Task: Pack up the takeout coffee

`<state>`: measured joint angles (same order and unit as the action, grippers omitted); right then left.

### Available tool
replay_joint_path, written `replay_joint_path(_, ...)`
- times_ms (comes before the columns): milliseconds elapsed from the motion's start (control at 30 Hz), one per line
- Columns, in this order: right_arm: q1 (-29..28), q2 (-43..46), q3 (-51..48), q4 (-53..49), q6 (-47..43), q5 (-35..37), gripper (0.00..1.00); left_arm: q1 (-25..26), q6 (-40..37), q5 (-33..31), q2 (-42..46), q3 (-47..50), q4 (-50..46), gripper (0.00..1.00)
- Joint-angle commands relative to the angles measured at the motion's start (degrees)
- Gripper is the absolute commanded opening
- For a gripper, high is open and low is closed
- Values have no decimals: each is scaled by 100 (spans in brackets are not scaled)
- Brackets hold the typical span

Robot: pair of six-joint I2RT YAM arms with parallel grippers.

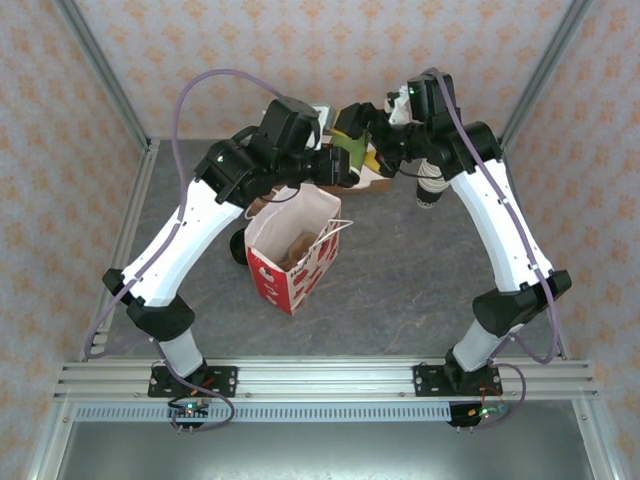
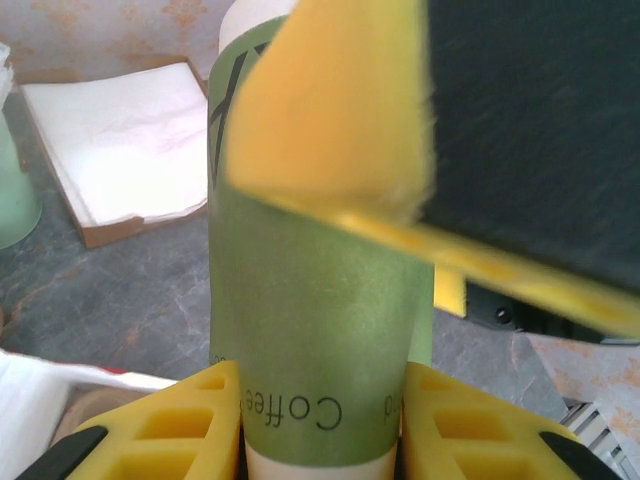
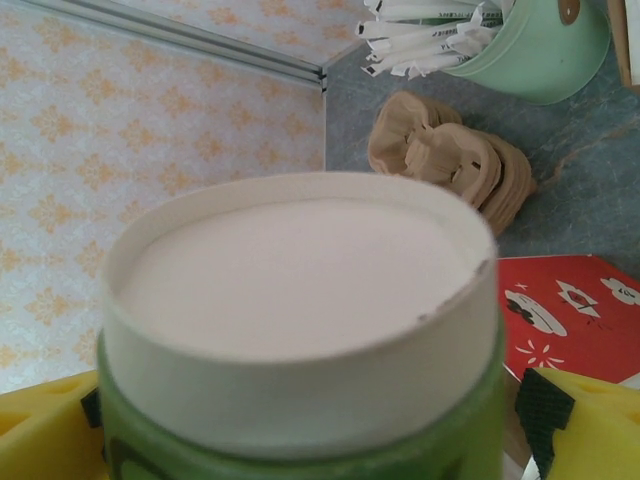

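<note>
The takeout coffee (image 1: 350, 140) is a green paper cup held on its side in the air, behind the red-and-white bag (image 1: 295, 260). My left gripper (image 1: 343, 166) is shut on it: in the left wrist view its yellow fingers (image 2: 190, 420) press both sides of the cup (image 2: 320, 300) by the word "Coffee". My right gripper (image 1: 368, 130) is open around the other end, and the right wrist view shows the cup's white recessed base (image 3: 300, 270) between my fingers (image 3: 585, 420). The cup's lid is hidden.
The bag (image 3: 570, 310) stands open below the cup. A mint bucket of stick packets (image 3: 540, 50) and brown cardboard pieces (image 3: 450, 160) lie at the back. An open box of napkins (image 2: 120, 140) sits behind. Stacked cream cups (image 1: 432, 185) stand under the right arm.
</note>
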<state>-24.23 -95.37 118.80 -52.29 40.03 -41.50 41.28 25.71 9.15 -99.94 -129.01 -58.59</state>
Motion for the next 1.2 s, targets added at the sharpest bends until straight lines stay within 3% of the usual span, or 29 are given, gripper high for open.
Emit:
replay_joint_path(0, -30, 116, -103, 325, 270, -81, 100, 73, 82, 127, -148, -262, 211, 17)
replay_joint_path(133, -21, 150, -212, 384, 229, -111, 86, 80, 73, 111, -168, -248, 183, 21)
replay_joint_path(233, -18, 215, -389, 507, 290, -166, 68, 90, 48, 5, -158, -265, 153, 36)
replay_joint_path(367, 11, 281, -544, 598, 365, -100, 57, 82, -11, 0, -140, -314, 90, 53)
replay_joint_path(800, 252, 309, -942, 1063, 1128, -295, 47, 73, -436, -416, 245, -388, -132, 90)
replay_joint_path(1167, 376, 286, -1369, 2352, 2901, -642, 40, 139, -778, -416, 1041, 1530, 1763, 100)
